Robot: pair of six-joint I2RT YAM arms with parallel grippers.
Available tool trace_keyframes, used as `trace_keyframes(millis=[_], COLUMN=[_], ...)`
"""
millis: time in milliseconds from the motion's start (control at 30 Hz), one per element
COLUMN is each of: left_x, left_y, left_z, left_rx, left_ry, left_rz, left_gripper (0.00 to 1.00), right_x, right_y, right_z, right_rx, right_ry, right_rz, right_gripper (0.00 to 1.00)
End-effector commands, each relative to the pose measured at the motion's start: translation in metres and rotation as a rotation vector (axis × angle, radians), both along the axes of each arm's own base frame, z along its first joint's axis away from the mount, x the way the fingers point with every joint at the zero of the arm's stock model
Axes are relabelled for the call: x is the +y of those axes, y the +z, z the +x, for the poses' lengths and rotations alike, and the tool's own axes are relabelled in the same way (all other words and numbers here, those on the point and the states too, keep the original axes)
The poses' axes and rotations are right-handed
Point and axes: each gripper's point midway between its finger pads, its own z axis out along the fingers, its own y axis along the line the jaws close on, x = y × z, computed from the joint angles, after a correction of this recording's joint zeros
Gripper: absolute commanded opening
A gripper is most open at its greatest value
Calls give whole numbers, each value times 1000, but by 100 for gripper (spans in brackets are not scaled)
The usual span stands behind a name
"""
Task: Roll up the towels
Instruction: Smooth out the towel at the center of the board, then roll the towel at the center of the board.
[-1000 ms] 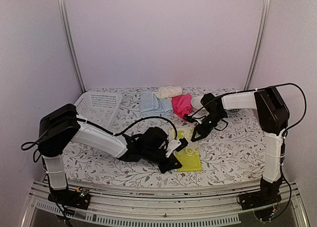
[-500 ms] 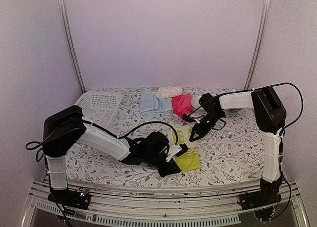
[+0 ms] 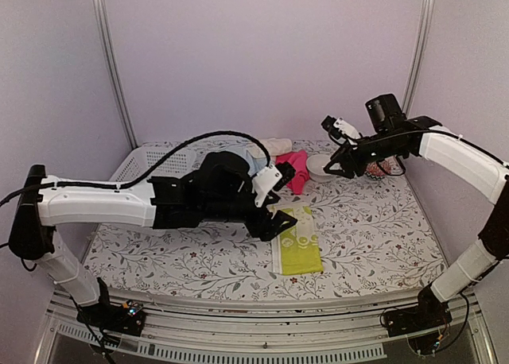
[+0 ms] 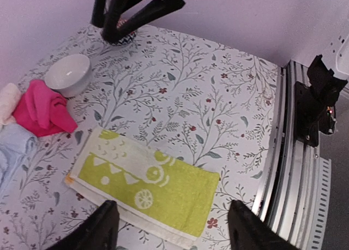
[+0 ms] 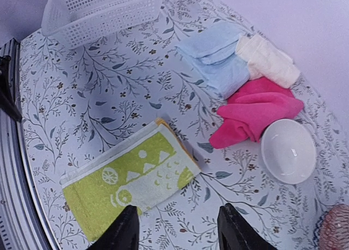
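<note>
From above, your left gripper (image 3: 283, 197) hangs over the surface with fingers apart and empty. It is near the near short end of the yellow-green towel (image 3: 299, 243), whose long axis runs from there away from the arm bases. The right gripper (image 3: 332, 148), also apart and empty, sits well off. In the left wrist view, the towel lies flat just ahead of the gripper, slanting across its gap. In the right wrist view, it lies ahead and slightly left, with the pink towel (image 5: 256, 116) farther ahead-right. Your left arm looks the nearer one to start the roll.
</note>
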Motion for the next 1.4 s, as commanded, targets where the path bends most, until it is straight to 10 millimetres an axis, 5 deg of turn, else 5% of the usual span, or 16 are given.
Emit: trace_keyframes(millis=[0,33,67,267,567,700,833,1067,1367], left_x=[37,51,63,100,111,122,119,76,64], left_y=[25,29,27,-9,-23,-13,-44,-67,-98], left_z=[32,47,58,91,95,106,111,71,37], left_rx=[-110,-120,-104,-132,-77,-107,-71,13,133], left_ry=[206,300,377,542,518,618,604,323,184], left_rz=[71,74,84,220,128,96,212,151,169], left_gripper=[98,99,99,98,98,99,99,86,77], right_x=[-19,-23,-26,-1,10,14,24,28,30], right_y=[66,78,81,24,-86,-111,-130,-171,-193], right_z=[2,0,-3,-79,-145,-153,-167,-186,-183], right_rx=[-261,-307,-324,-133,-62,-102,-163,-139,-126], right_ry=[-94,-128,-148,217,476,490,540,597,574], right_rz=[62,98,123,180,-68,-149,-210,-300,-356], right_gripper=[71,95,100,99,60,51,48,42,37])
